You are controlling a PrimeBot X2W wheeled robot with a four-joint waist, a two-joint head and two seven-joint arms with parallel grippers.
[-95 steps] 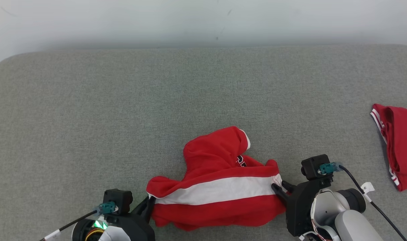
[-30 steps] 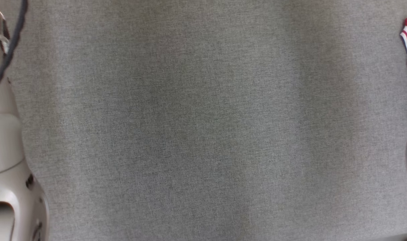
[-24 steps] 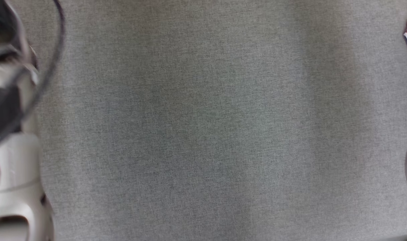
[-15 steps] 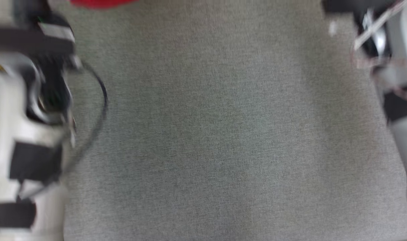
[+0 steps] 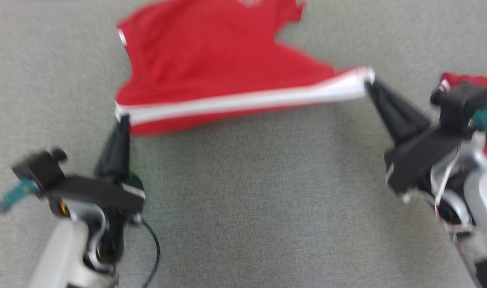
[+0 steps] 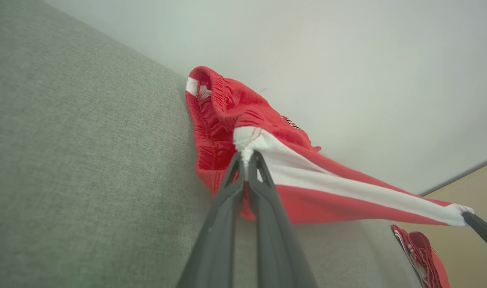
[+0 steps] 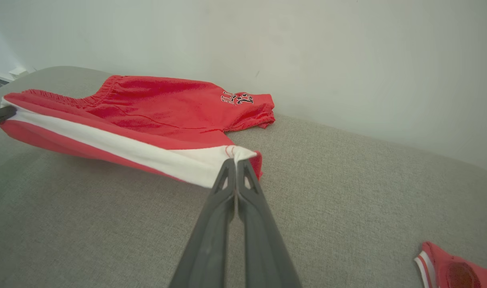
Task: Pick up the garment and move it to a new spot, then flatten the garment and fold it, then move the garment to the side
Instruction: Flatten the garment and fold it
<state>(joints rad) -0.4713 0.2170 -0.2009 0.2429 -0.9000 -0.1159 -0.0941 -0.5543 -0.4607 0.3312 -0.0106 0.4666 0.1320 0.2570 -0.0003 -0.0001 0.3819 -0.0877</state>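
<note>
The garment point(image 5: 211, 68) is a pair of red shorts with a white side stripe and a small dark print, stretched between my two grippers over the grey cushion. My left gripper point(image 5: 123, 118) is shut on the stripe's left corner, and in the left wrist view the same gripper point(image 6: 246, 154) pinches the white hem of the garment point(image 6: 291, 160). My right gripper point(image 5: 369, 82) is shut on the stripe's right corner; the right wrist view shows that gripper point(image 7: 236, 161) closed on the white edge of the garment point(image 7: 163, 104). The far part of the shorts lies on the cushion; the held edge hangs just above it.
A second red garment point(image 5: 463, 80) with white trim lies at the right, behind my right wrist, also seen as the red piece point(image 7: 451, 272) and red cloth point(image 6: 423, 256). The grey cushion point(image 5: 243, 200) spreads in front. A pale wall point(image 7: 307, 48) rises behind it.
The head camera has swung, so the shorts and both grippers have come back into view. The shorts, crumpled near the front edge before, now hang stretched wide between the grippers, farther back.
</note>
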